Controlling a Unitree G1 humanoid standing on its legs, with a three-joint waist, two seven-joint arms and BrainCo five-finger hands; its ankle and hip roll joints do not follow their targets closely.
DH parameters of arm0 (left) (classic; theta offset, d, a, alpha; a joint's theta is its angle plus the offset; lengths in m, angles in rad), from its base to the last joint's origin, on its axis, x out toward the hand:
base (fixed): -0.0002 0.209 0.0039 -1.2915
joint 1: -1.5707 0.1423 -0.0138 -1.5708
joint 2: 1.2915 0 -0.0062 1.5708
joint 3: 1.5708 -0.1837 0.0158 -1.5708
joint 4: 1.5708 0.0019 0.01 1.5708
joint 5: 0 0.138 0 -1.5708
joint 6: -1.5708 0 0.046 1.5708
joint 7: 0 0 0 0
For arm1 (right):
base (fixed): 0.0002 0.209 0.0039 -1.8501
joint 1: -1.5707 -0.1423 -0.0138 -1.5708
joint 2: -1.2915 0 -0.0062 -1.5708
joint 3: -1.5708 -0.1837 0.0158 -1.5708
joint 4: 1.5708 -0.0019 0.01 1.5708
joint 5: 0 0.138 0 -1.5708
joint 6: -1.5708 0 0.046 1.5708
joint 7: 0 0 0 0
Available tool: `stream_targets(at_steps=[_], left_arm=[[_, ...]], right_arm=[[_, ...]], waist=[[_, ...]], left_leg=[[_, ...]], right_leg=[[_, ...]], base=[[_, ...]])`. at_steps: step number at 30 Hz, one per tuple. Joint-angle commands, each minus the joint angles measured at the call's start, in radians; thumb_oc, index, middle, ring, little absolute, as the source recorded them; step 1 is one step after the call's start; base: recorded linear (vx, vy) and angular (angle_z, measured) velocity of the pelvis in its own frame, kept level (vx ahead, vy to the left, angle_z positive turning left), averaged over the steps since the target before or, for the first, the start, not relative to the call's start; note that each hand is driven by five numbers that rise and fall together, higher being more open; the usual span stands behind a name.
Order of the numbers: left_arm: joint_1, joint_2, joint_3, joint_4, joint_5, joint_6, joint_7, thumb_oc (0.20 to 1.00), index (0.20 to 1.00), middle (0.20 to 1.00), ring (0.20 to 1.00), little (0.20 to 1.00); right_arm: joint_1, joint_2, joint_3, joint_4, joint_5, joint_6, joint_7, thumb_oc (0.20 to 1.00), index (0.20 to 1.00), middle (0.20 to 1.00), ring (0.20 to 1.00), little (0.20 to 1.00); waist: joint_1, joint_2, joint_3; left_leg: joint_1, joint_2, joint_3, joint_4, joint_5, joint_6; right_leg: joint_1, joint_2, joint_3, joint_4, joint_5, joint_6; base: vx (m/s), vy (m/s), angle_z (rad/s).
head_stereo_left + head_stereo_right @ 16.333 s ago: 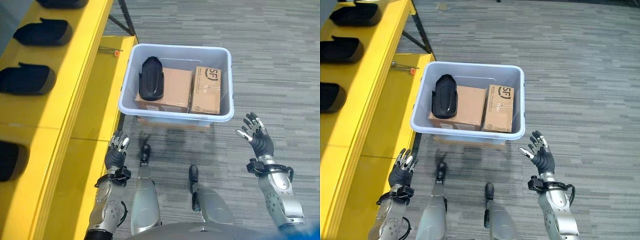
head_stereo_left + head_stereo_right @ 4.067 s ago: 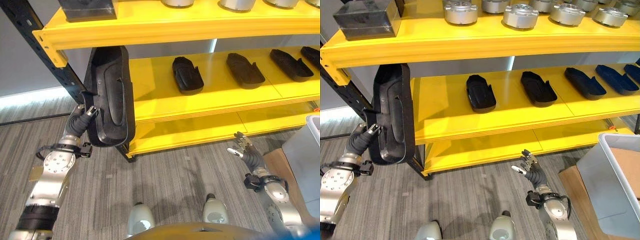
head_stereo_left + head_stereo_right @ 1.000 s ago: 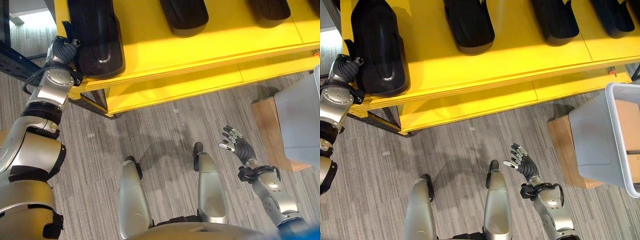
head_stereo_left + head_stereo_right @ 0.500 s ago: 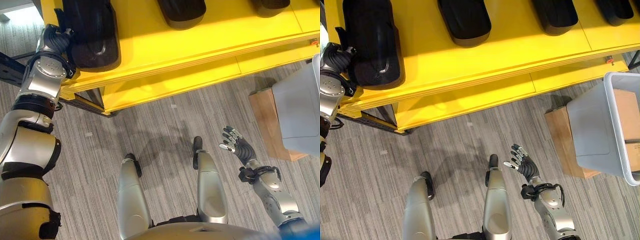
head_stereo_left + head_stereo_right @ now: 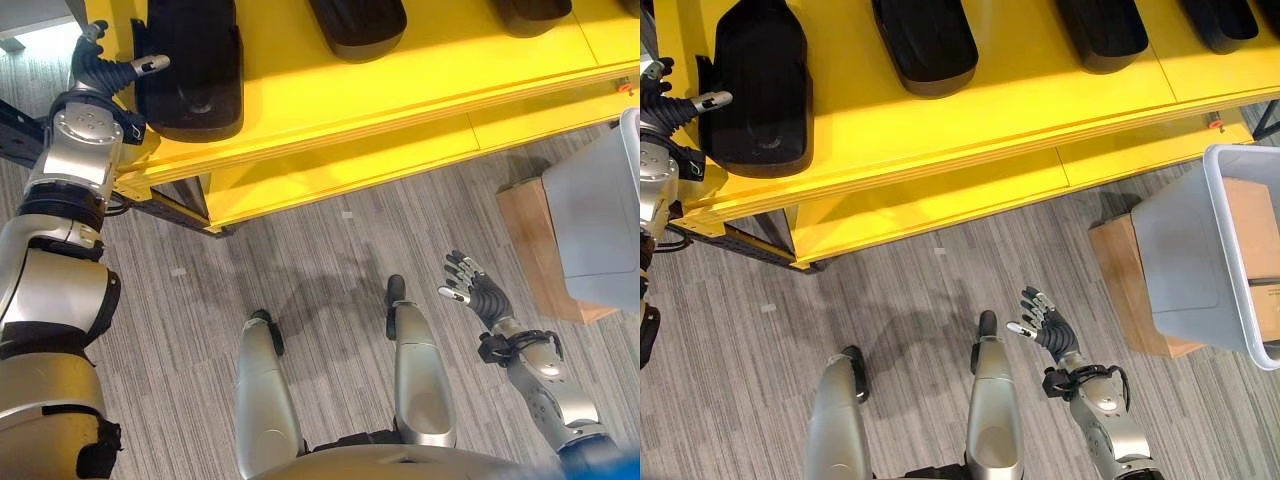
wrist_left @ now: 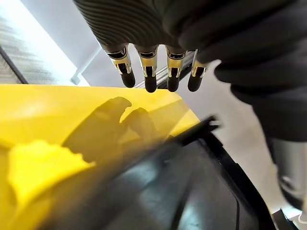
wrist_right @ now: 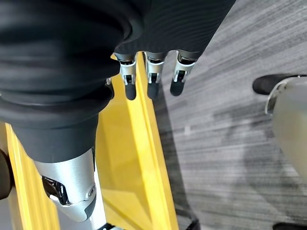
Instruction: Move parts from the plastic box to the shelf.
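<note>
Silver-grey arms, dark ribbed wrist covers; left hand (image 5: 108, 72) silver-fingered (dark tips).

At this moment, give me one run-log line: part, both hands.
black part: lying on yellow shelf | left hand: open beside it, released | right hand: open, idle

The left robot hand (image 5: 108, 68) is raised with fingers straight (thumb apart), the right robot hand (image 5: 478, 295) low, fingers spread.

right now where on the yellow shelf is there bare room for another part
Bare yellow shelf lies along the front edge, and in the gap between the just-placed black part and the next black part. The end by the open left hand is crowded.
</note>
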Motion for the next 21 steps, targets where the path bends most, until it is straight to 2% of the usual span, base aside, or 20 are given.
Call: stream_targets(at_steps=[1,6,10,13,14,16,17,19,21], left_arm=[[-0.036,0.112,0.064,-0.002,-0.065,-0.073,0.012,1.000,1.000,1.000,1.000,1.000],[0.031,0.171,0.077,-0.106,-0.043,-0.091,0.009,1.000,1.000,1.000,1.000,1.000],[0.147,0.229,0.139,-0.270,-0.013,-0.116,0.021,1.000,1.000,1.000,1.000,1.000],[0.377,0.270,0.294,-0.501,0.045,-0.152,0.041,1.000,1.000,1.000,1.000,1.000],[0.554,0.253,0.423,-0.636,0.066,-0.172,0.042,1.000,1.000,1.000,1.000,1.000],[0.746,0.219,0.568,-0.772,0.132,-0.181,0.045,1.000,1.000,1.000,1.000,1.000],[0.804,0.199,0.608,-0.809,0.174,-0.179,0.052,1.000,1.000,1.000,1.000,1.000],[1.076,0.122,0.759,-1.038,0.386,-0.192,0.032,1.000,1.000,1.000,1.000,1.000],[1.118,0.105,0.782,-1.071,0.422,-0.191,0.029,1.000,1.000,1.000,1.000,1.000]], right_arm=[[0.030,-0.046,-0.052,0.002,0.028,-0.030,0.002,1.000,1.000,1.000,1.000,1.000],[0.030,-0.047,-0.062,0.007,0.018,-0.031,0.005,1.000,1.000,1.000,1.000,1.000],[0.033,-0.040,-0.074,0.009,0.015,-0.036,0.009,1.000,1.000,1.000,1.000,1.000],[0.048,-0.023,-0.095,0.008,0.008,-0.048,0.022,1.000,1.000,1.000,1.000,1.000],[0.058,-0.016,-0.116,0.004,0.004,-0.055,0.026,1.000,1.000,1.000,1.000,1.000],[0.070,-0.022,-0.124,0.007,-0.005,-0.058,0.029,1.000,1.000,1.000,1.000,1.000],[0.070,-0.021,-0.128,0.010,-0.011,-0.057,0.031,1.000,1.000,1.000,1.000,1.000],[0.088,-0.024,-0.166,-0.009,-0.025,-0.060,0.042,1.000,1.000,1.000,1.000,1.000],[0.092,-0.027,-0.166,-0.015,-0.026,-0.061,0.042,1.000,1.000,1.000,1.000,1.000]], waist=[[0.009,0.009,-0.069],[0.023,0.018,-0.073],[0.039,0.028,-0.075],[0.064,0.032,-0.073],[0.082,0.033,-0.071],[0.081,0.038,-0.072],[0.086,0.039,-0.072],[0.107,0.047,-0.074],[0.102,0.048,-0.075]], left_leg=[[0.019,-0.025,-0.033,-0.044,-0.016,0.050],[0.041,-0.023,-0.036,-0.060,-0.006,0.043],[0.055,-0.027,-0.039,-0.080,0.004,0.037],[0.071,-0.031,-0.044,-0.099,0.011,0.031],[0.084,-0.033,-0.047,-0.110,0.015,0.026],[0.093,-0.032,-0.051,-0.115,0.020,0.022],[0.098,-0.031,-0.052,-0.120,0.021,0.021],[0.125,-0.027,-0.058,-0.152,0.035,0.011],[0.129,-0.028,-0.059,-0.156,0.037,0.010]], right_leg=[[0.111,-0.030,-0.004,0.072,-0.190,-0.030],[0.133,-0.033,-0.013,0.069,-0.192,-0.033],[0.145,-0.040,-0.020,0.072,-0.197,-0.034],[0.162,-0.045,-0.030,0.076,-0.207,-0.040],[0.170,-0.046,-0.033,0.078,-0.211,-0.042],[0.180,-0.045,-0.038,0.080,-0.214,-0.046],[0.182,-0.044,-0.040,0.081,-0.216,-0.047],[0.206,-0.043,-0.050,0.064,-0.218,-0.050],[0.212,-0.043,-0.053,0.062,-0.218,-0.051]], base=[[0.00,0.000,0.00],[0.00,0.000,0.00],[0.00,0.000,0.00],[-0.02,-0.039,0.11],[-0.02,-0.040,0.21],[-0.02,-0.035,0.12],[-0.02,-0.042,0.13],[-0.03,-0.050,0.12],[-0.02,-0.021,0.03]])
